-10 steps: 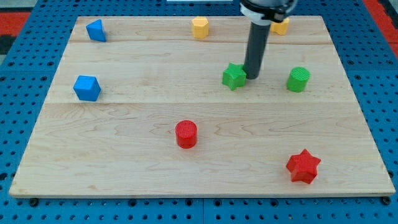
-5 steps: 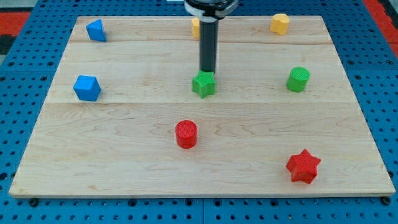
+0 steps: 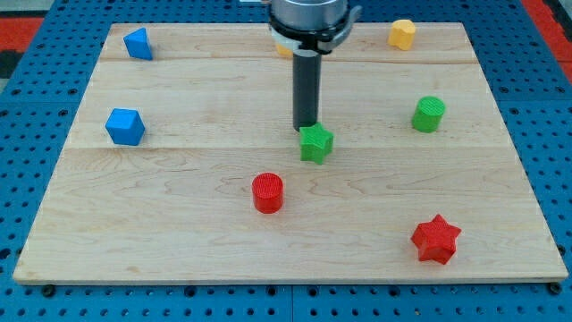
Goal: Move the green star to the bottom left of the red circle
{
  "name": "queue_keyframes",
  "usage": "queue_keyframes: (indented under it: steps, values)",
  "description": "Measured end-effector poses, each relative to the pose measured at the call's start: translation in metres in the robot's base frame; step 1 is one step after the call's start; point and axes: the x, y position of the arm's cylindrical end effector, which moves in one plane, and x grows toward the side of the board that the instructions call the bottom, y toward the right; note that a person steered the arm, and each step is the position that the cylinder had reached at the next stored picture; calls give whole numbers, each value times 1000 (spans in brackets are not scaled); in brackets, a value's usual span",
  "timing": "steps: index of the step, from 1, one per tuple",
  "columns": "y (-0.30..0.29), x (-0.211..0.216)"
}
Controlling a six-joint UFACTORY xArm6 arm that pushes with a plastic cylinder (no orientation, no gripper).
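The green star (image 3: 315,143) lies near the middle of the wooden board (image 3: 179,233). My tip (image 3: 306,127) touches its upper left edge, on the side toward the view's top. The red circle (image 3: 267,192) stands below and to the left of the star, about a block's width apart from it. The dark rod rises from the tip toward the view's top.
A green cylinder (image 3: 428,114) stands at the right. A red star (image 3: 436,239) lies at the bottom right. Two blue blocks (image 3: 124,126) (image 3: 138,43) sit at the left. A yellow block (image 3: 402,34) is at the top right; another is mostly hidden behind the arm.
The green star first slid left, then moved down and to the right, closer to the red circle. My tip followed it and now stands just above it.
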Motion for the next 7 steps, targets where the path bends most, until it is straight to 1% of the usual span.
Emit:
queue_keyframes:
  steps: [1,4,5,6,7]
  values:
    - [25,24]
    - [33,123]
    - [22,153]
    - [-17,172]
    - [-62,172]
